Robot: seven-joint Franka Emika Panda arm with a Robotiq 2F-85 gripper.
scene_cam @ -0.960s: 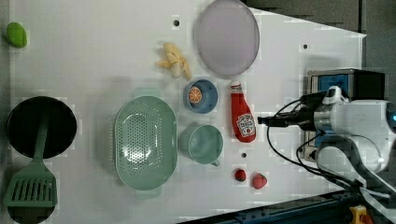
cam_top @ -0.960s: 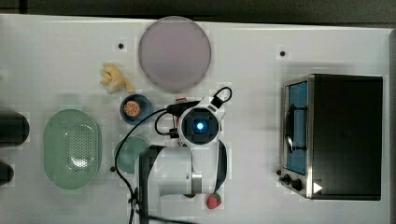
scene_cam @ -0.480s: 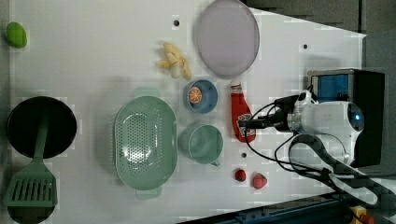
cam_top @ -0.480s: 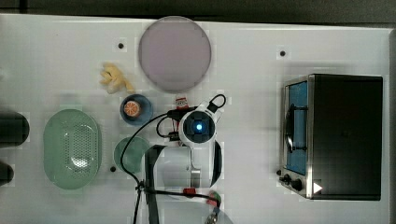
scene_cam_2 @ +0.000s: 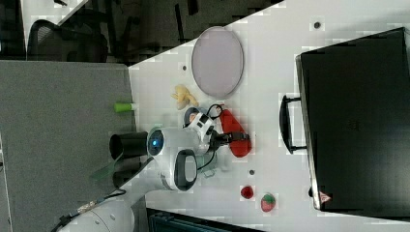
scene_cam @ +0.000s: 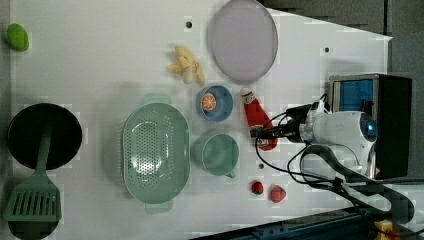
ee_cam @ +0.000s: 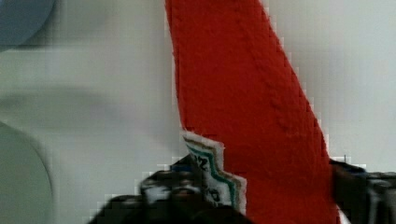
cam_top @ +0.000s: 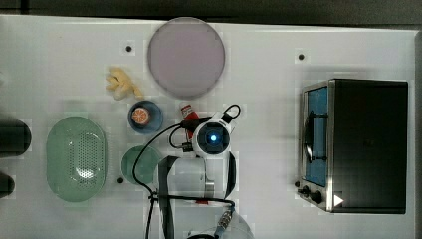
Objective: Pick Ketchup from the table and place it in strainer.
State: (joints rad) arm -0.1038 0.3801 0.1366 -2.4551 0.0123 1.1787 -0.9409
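The Ketchup (scene_cam: pixel 256 114), a red bottle with a white cap, lies flat on the white table beside a blue bowl; it also appears as the Ketchup (scene_cam_2: pixel 233 129) and, close up, as the Ketchup (ee_cam: pixel 247 102). My gripper (scene_cam: pixel 268 135) is down over the bottle's thick lower end, also seen as my gripper (scene_cam_2: pixel 240 138). In the wrist view, my gripper (ee_cam: pixel 261 196) has a dark finger pressed against each side of the bottle. From above, the arm covers most of the Ketchup (cam_top: pixel 188 110). The pale green strainer (cam_top: pixel 74 159) stands empty at the top view's left, also seen as the strainer (scene_cam: pixel 155 155).
A teal cup (scene_cam: pixel 217 154) and a blue bowl (scene_cam: pixel 215 102) holding an orange piece stand between bottle and strainer. A grey-lilac plate (cam_top: pixel 185 57), bananas (cam_top: pixel 122 84), a toaster oven (cam_top: pixel 363 144), two strawberries (scene_cam: pixel 267 191), a black pan (scene_cam: pixel 42 135) and a green spatula (scene_cam: pixel 32 205) also lie around.
The arm has moved toward the left view's left and come down over the bottle. The fingers have narrowed from wide open onto the bottle's sides.
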